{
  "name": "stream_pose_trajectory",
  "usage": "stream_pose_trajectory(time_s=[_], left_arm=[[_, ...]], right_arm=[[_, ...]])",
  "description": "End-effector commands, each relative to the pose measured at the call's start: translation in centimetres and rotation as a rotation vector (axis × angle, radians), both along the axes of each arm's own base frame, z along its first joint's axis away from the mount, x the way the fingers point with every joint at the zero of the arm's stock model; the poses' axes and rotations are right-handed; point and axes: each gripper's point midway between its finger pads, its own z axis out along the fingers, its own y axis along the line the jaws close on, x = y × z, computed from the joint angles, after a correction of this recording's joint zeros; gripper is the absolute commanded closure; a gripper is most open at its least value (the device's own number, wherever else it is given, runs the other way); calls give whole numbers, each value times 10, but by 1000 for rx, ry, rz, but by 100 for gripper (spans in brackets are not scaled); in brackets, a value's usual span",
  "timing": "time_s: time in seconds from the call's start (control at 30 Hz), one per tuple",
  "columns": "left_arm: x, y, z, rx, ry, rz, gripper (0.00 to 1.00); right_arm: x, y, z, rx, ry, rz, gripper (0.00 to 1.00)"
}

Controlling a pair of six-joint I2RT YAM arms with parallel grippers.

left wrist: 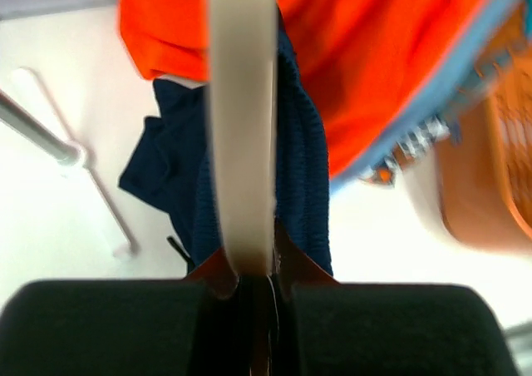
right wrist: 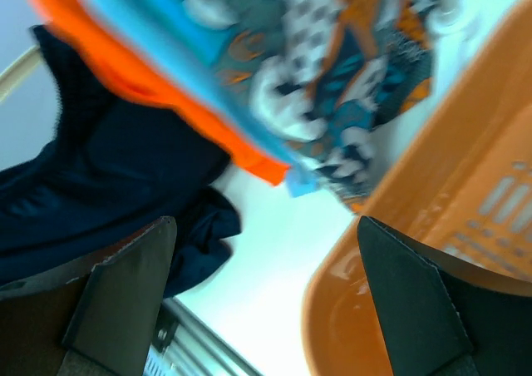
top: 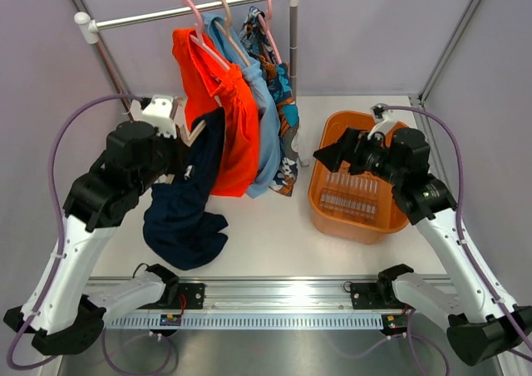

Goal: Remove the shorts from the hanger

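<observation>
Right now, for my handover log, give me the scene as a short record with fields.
left claw: shut on cream hanger, away from the rail
navy shorts: draped on that hanger, lower end on table
rail: orange-red shorts, light blue shorts, print shorts hanging
right claw: open, empty, above orange basket
task: navy not yet off hanger

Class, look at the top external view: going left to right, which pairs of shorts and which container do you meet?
Dark navy shorts → orange-red shorts → light blue shorts → multicolour print shorts → orange basket. The left gripper, shut on a cream hanger, overlaps the navy pair, so it is omitted.
</observation>
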Motion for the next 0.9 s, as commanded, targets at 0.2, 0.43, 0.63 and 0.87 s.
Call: stream_pose_trajectory(time_s=[0.2, 0.43, 0.63, 0.87], left_arm=[[-78, -53, -5, -167, 47, -411, 100], [-80, -75, -24, -194, 71, -499, 100], [-80, -87, -17, -188, 45, -543, 100], [-80, -89, -13, -182, 31, -560, 100]], right_arm=[[-39, 67, 27, -57, -46, 128, 2], [-52, 130, 22, -114, -23, 204, 5], [-42, 168, 10, -186, 8, 178, 8], [-31, 186, -12, -238, 58, 151, 13]])
